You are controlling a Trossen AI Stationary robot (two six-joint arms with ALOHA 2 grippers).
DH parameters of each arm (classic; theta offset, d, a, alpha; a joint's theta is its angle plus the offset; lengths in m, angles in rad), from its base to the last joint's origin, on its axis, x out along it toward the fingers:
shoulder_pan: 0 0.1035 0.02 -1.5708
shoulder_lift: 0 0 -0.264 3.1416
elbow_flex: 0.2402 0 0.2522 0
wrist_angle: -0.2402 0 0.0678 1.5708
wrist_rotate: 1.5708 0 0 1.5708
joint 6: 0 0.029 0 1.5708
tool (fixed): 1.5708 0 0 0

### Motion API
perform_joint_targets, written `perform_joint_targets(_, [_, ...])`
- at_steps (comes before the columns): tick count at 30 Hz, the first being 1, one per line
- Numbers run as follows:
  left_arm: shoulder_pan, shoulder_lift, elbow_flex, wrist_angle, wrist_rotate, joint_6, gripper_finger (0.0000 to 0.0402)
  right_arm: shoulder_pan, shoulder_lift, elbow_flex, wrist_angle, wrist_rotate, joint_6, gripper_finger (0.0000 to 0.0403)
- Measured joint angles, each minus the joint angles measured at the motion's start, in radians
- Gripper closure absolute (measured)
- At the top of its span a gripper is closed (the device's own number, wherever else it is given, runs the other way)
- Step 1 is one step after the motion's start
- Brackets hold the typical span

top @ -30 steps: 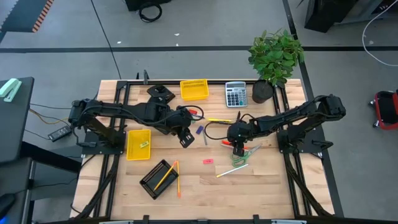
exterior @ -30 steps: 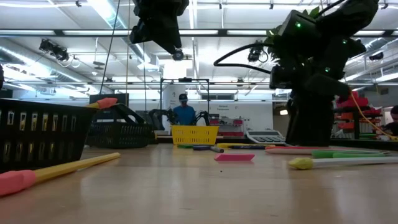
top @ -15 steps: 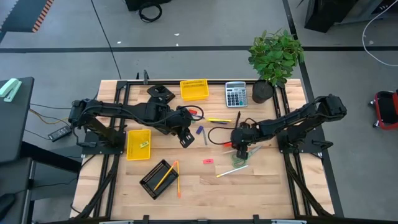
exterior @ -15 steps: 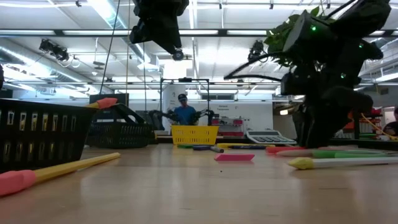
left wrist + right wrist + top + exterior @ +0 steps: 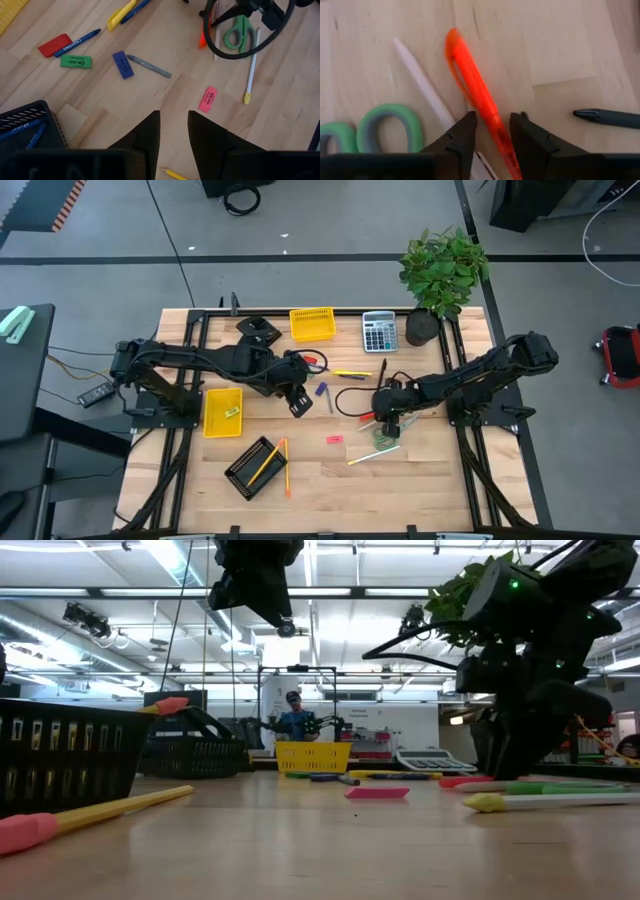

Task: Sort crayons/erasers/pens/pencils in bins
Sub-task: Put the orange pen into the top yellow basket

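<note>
An orange-red pen (image 5: 475,85) lies flat on the table, seen in the high view right of the middle (image 5: 367,418). My right gripper (image 5: 493,132) is down over it, pointing steeply down and open, with one finger on either side of the pen's barrel. Whether a finger touches the pen does not show. A white stick (image 5: 420,80) and green-handled scissors (image 5: 385,125) lie beside the pen. My left gripper (image 5: 298,402) hangs high over the table's middle, open by a narrow gap (image 5: 174,130) with nothing in it. A pink eraser (image 5: 334,439) lies flat near the middle.
Yellow bins stand at the far edge (image 5: 311,324) and at the left (image 5: 222,411). A black mesh bin (image 5: 251,466) with a pencil is at the near left. Another mesh bin (image 5: 25,130) holds blue crayons. Loose erasers (image 5: 76,62) and crayons (image 5: 149,66) lie mid-table. A calculator (image 5: 378,332) and a plant (image 5: 440,275) are at the far right.
My right gripper has shifted a little toward the table's right edge and sunk lower over the orange-red pen. The pen and the white stick beside it have shifted a little; the other things lie where they were.
</note>
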Motion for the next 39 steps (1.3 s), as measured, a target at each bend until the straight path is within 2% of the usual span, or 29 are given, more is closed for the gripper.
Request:
perform_joint_targets(6, [0.0, 0.0, 0.0, 0.0, 0.0, 0.0, 0.0294, 0.009, 0.0, 0.0, 0.004, -0.01, -0.01, 0.0353])
perform_joint_targets(8, [0.0, 0.0, 0.0, 0.0, 0.0, 0.0, 0.0294, 0.009, 0.0, 0.0, 0.003, -0.01, -0.01, 0.0366])
perform_joint_targets(15, [0.0, 0.0, 0.0, 0.0, 0.0, 0.0, 0.0294, 0.01, 0.006, 0.039, -0.025, -0.009, 0.009, 0.0364])
perform_joint_targets(22, [0.0, -0.007, -0.001, -0.008, 0.004, -0.018, 0.0294, -0.014, 0.006, 0.192, -0.009, 0.037, -0.034, 0.0364])
perform_joint_targets(28, [-0.002, -0.093, -0.001, -0.039, 0.005, -0.039, 0.0294, -0.145, 0.018, 0.34, -0.003, 0.061, -0.12, 0.0364])
perform_joint_targets(31, [-0.002, -0.15, -0.001, -0.046, -0.038, -0.04, 0.0294, -0.236, 0.05, 0.419, 0.001, 0.041, -0.185, 0.0364])
perform_joint_targets(35, [0.003, -0.215, 0.0, -0.042, -0.098, -0.043, 0.0294, -0.344, 0.142, 0.54, -0.013, -0.026, -0.289, 0.0363])
perform_joint_targets(39, [0.01, -0.242, 0.0, -0.032, -0.115, -0.048, 0.0294, -0.419, 0.266, 0.689, -0.034, -0.066, -0.372, 0.0363])
